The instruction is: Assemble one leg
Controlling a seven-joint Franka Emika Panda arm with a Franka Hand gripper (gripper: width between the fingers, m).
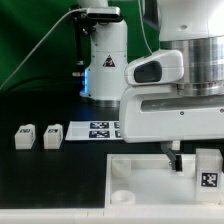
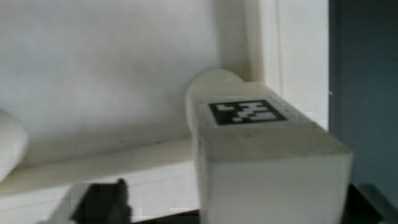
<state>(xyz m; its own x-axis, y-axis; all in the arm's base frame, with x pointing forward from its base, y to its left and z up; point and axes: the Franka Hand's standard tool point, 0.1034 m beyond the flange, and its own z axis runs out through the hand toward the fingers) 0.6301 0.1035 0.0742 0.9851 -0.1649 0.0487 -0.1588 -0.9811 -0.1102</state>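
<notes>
A white leg (image 1: 208, 170) with a square marker tag stands upright on the large white tray (image 1: 135, 185), at its edge on the exterior view's right. My gripper (image 1: 193, 158) hangs low over the tray, one dark finger (image 1: 175, 158) down beside the leg. In the wrist view the leg (image 2: 267, 150) fills the middle between my gripper's (image 2: 240, 208) jaws. One dark finger (image 2: 107, 200) stands clear of it with a gap, and the other side is only a dark sliver at the picture's edge. The jaws are open. The tray floor (image 2: 107, 85) lies behind the leg.
Two more tagged legs (image 1: 24, 136) (image 1: 52, 134) lie on the black table at the exterior view's left. The marker board (image 1: 100, 129) lies between them and the arm. A round socket (image 1: 119, 170) shows in the tray's near corner.
</notes>
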